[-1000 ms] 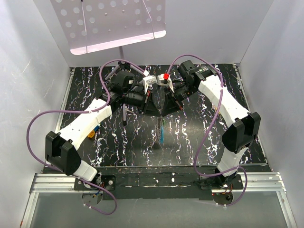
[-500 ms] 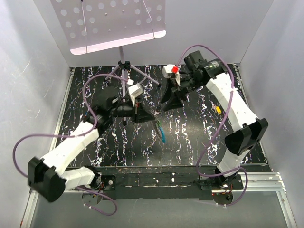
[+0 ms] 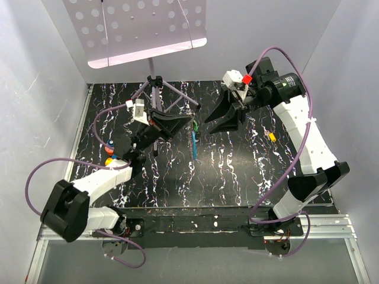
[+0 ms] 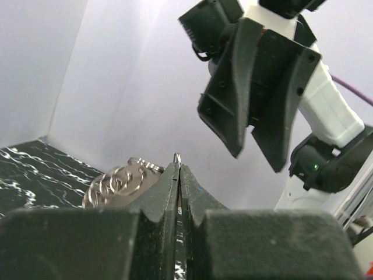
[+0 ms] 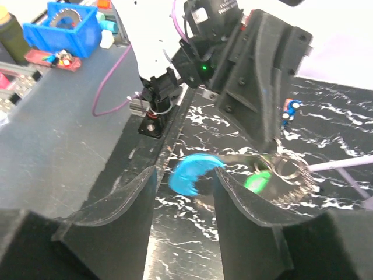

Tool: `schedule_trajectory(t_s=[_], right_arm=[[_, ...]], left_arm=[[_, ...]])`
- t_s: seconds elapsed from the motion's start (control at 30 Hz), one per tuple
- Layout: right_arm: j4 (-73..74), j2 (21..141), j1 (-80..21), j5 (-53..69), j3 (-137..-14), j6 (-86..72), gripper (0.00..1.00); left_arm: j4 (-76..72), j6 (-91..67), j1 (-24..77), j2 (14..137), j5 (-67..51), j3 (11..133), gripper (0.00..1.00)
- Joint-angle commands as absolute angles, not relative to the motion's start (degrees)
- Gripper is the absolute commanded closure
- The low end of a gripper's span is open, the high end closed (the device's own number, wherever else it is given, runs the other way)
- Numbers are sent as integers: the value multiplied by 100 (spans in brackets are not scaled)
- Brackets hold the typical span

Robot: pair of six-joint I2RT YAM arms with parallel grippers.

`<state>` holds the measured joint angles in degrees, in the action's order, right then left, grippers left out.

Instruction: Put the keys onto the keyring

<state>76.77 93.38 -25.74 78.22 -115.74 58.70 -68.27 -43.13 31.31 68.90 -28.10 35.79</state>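
Note:
My left gripper (image 3: 188, 122) is shut on the keyring (image 4: 177, 156); a thin silvery loop pokes out just past its fingertips. From the ring hang a green-headed key (image 5: 257, 182), a bunch of small chain rings (image 4: 116, 179) and a light-blue tag (image 3: 194, 147), which dangles over the mat. My right gripper (image 3: 216, 125) stands open a little to the right of the ring, holding nothing. In the right wrist view the blue tag (image 5: 192, 174) shows blurred between and beyond the open fingers, apart from them.
A purple tripod stand (image 3: 157, 83) holding a perforated white board (image 3: 142, 29) rises at the back. Small red, blue and orange items (image 3: 109, 152) lie at the mat's left edge and a yellow one (image 3: 271, 136) at the right. White walls enclose the black marbled mat (image 3: 237, 171).
The right gripper has opened and drawn back to the right. The left arm has risen, still holding the keyring, whose key and blue tag now hang from it alone.

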Motion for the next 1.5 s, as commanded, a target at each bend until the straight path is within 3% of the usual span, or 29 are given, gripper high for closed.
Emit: schedule_trajectory(t_s=[0.0, 0.43, 1.47], right_arm=[[7131, 9290, -2575, 7876, -11882, 4125, 49], [5309, 9404, -2593, 7427, -11601, 1987, 58], [4755, 9439, -2769, 6925, -11654, 1002, 63]], left_arm=[[-8833, -5335, 3138, 7207, -2557, 4095, 100], [-8824, -5335, 3138, 7189, -2742, 4113, 100], [-8816, -5256, 3155, 7128, -3041, 4236, 100]])
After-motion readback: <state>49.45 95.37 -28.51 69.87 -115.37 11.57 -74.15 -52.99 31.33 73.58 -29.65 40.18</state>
